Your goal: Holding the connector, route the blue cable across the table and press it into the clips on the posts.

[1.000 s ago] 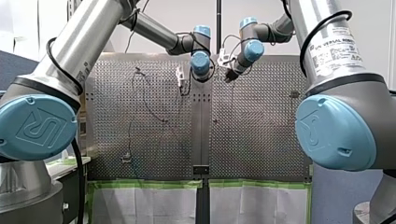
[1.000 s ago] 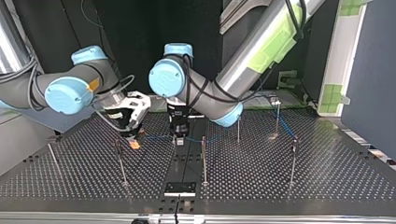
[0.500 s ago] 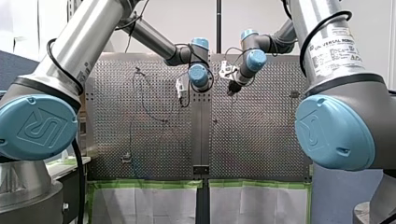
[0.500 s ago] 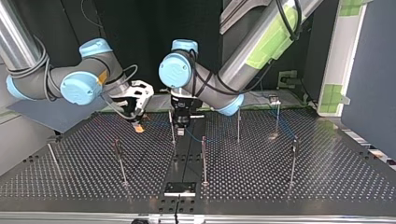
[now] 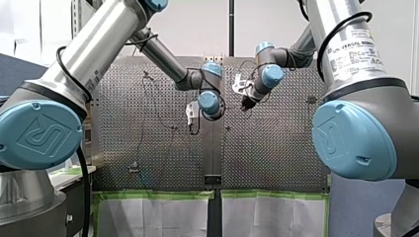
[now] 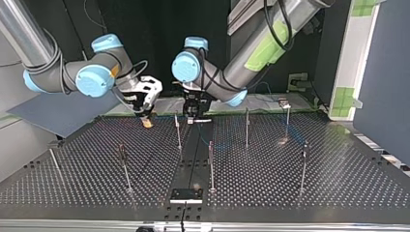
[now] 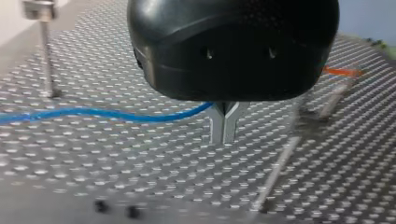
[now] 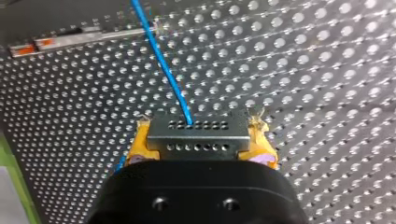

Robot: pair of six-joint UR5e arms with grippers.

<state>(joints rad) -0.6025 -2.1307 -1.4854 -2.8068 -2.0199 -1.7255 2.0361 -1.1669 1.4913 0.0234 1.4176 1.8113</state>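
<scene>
My right gripper has yellow pads and is shut on a grey metal connector. The blue cable runs out ahead of it over the perforated table. In the top view this gripper hangs low over the table at the far left of centre. My left gripper has its metal fingers pressed together, and the blue cable meets them at their notch. In the top view it stands just behind a thin post. In the front view, my left gripper and my right gripper flank the table's centre seam.
Several thin upright posts stand across the table, among them one near the centre, one behind it and two at the top view's right. A small black plate lies at the near edge.
Both grippers have moved toward the far side of the top view, away from that camera. My left gripper has gone almost straight that way.
</scene>
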